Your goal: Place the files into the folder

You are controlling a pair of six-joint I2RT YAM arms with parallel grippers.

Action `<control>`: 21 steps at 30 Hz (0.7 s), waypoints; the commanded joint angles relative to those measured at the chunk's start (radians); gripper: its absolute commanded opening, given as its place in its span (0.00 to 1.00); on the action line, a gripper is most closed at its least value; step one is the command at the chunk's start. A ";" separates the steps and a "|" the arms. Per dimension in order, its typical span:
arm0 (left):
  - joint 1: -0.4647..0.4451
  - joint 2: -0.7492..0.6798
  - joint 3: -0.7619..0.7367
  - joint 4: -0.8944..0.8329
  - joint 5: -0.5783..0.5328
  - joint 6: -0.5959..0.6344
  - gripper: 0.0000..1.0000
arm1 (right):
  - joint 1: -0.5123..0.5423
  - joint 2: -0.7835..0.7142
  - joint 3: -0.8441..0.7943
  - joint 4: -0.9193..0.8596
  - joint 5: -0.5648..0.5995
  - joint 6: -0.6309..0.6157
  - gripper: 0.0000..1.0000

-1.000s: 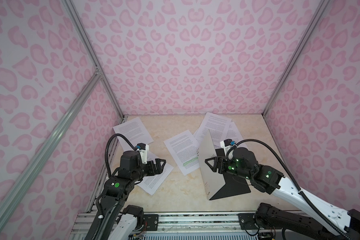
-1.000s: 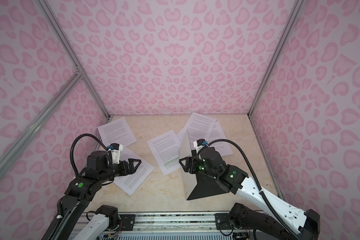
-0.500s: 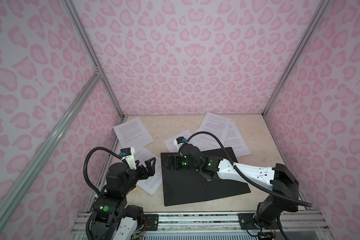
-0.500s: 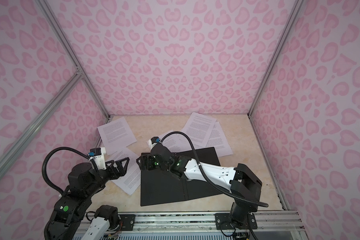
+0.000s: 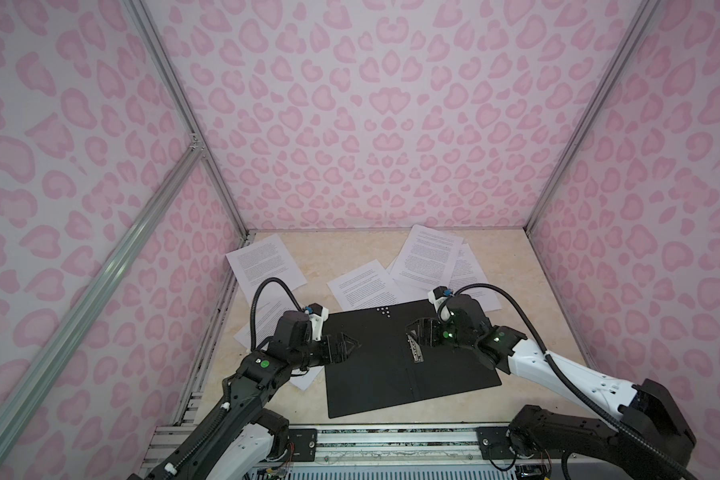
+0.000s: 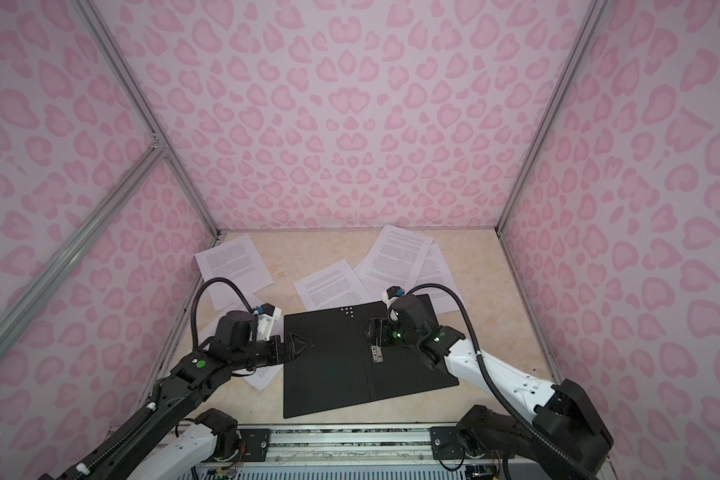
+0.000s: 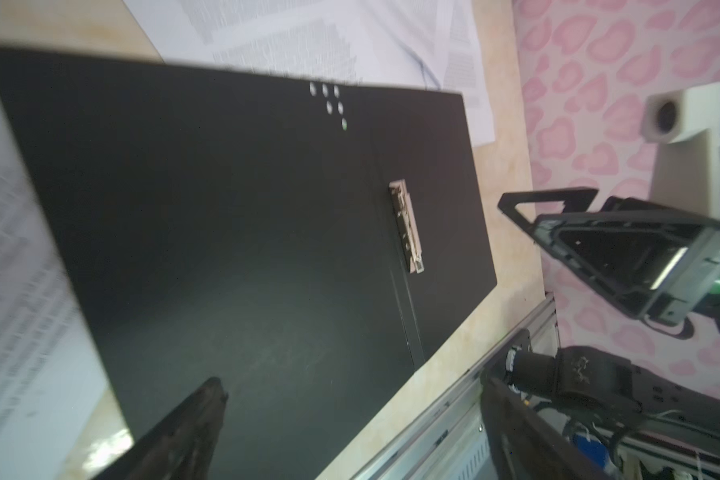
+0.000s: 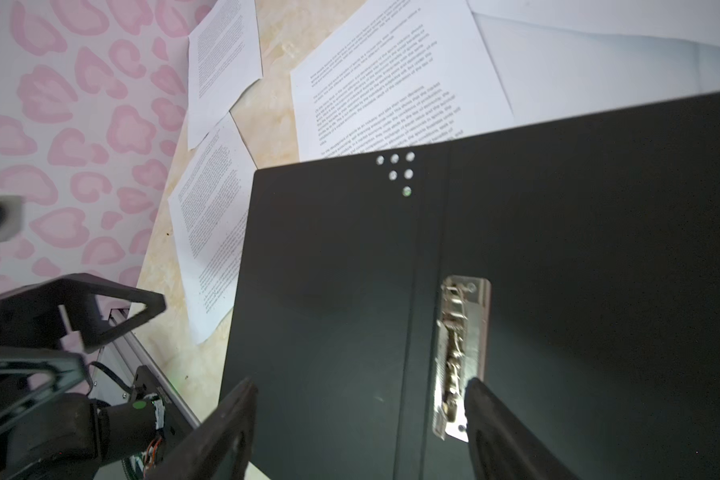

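The folder (image 5: 375,374) (image 6: 333,378) lies open and flat in the middle of the table, black inside up, with its metal clip (image 5: 415,351) (image 8: 460,353) (image 7: 408,226) beside the spine. Several files lie loose around it: one sheet (image 5: 262,266) at the far left, one (image 5: 362,286) partly under the folder's far edge, a stack (image 5: 427,257) at the far right, and one (image 5: 267,320) under my left arm. My left gripper (image 5: 350,345) (image 7: 352,386) hovers open over the folder's left edge. Above the spine by the clip, my right gripper (image 5: 413,332) (image 8: 359,386) stands open, holding nothing.
Pink patterned walls (image 5: 371,124) close in the left, back and right sides. An aluminium rail (image 5: 391,440) runs along the table's front edge, just in front of the folder's near edge. Bare tabletop (image 5: 533,316) shows to the folder's right.
The folder's cover stood upright at my right gripper; it now lies flat and open. My right gripper swung left with it, then back to the spine. My left gripper moved over the folder's left edge.
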 commanded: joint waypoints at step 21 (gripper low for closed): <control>-0.079 0.060 -0.275 0.236 -0.229 -0.233 0.97 | -0.010 0.078 -0.224 0.212 -0.192 0.048 0.51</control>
